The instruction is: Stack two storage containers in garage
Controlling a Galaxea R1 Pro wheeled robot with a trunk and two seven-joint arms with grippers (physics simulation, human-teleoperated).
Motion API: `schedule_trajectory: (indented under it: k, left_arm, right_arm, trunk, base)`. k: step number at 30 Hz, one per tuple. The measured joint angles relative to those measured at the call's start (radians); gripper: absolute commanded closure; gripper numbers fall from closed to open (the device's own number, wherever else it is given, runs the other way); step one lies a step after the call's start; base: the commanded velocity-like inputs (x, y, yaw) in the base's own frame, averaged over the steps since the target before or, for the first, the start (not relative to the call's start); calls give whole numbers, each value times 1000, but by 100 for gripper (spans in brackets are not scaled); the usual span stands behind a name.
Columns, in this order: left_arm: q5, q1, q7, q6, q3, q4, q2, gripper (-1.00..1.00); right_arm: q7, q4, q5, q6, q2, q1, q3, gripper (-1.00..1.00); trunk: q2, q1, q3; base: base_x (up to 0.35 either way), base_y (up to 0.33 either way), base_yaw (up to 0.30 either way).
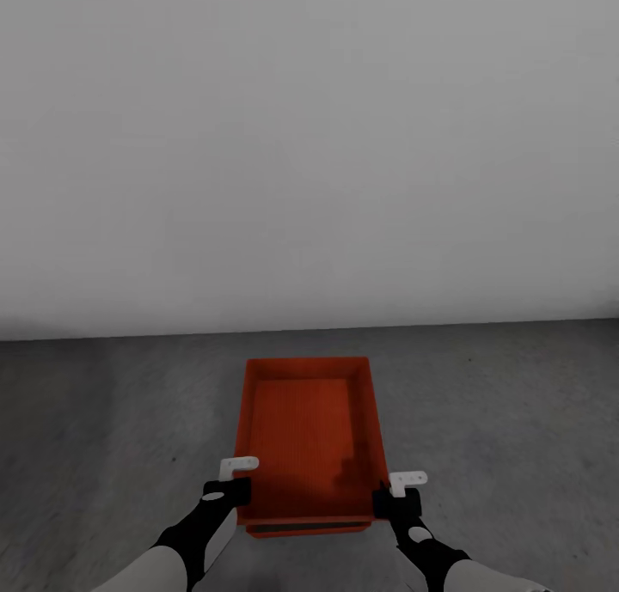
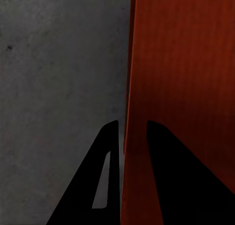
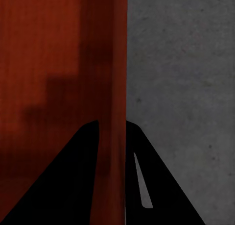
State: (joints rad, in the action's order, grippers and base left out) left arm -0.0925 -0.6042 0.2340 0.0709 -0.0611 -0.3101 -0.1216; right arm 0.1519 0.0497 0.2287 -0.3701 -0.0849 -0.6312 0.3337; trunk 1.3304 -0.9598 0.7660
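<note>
the bin (image 1: 309,433) hung low over the garage floor (image 1: 103,420), a little way short of a plain pale wall (image 1: 309,145), open side up and level. at its near edge a second red rim (image 1: 305,528) showed just beneath it, so there may have been another bin under it, or the two were nested; the head view did not settle which, nor whether anything had touched the concrete.

each arm took one long side near the closest corner. the left tool (image 1: 230,491) straddled the left wall, one finger inside the bin and one outside, and the left wrist view showed the thin red wall (image 2: 128,151) running up between the dark fingers (image 2: 93,186) with hardly any gap, so it was pinching that wall. the right tool (image 1: 397,499) did the same on the right wall (image 3: 111,151), pressed onto it from both faces. a grip on both sides, i judged, kept the thin-walled bin from tipping or twisting while it was carried, and left the far end free to be set down squarely.

the ribbed bottom (image 1: 301,429) was bare. no brand, label or writing could be read on the bin, the wall or the floor.
</note>
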Motion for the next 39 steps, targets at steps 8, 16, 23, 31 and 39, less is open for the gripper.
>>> schedule_trajectory:
  k: [8, 16, 23, 31, 39]
  left_arm:
    - [1, 0, 0, 0, 1, 0, -1, 100]
    - [0, 0, 0, 0, 0, 0, 0, 100]
    - [-1, 0, 0, 0, 0, 0, 1, 100]
    - [0, 0, 0, 0, 0, 0, 0, 100]
    - [0, 0, 0, 0, 0, 0, 0, 100]
  right_arm:
    - [-1, 0, 1, 0, 1, 0, 0, 100]
    - [-1, 0, -1, 0, 0, 0, 0, 100]
    - [1, 0, 0, 0, -1, 0, 1, 100]
    - [0, 0, 1, 0, 0, 0, 0, 100]
    - [1, 0, 1, 0, 0, 0, 1, 100]
  trunk:
    - [0, 0, 0]
    - [0, 0, 0]
    - [0, 0, 0]
    - [0, 0, 0]
    - [0, 0, 0]
  base:
    - [-34, 54, 0]
    - [-3, 4, 0]
    - [0, 0, 94]
    - [0, 0, 55]
    - [0, 0, 2]
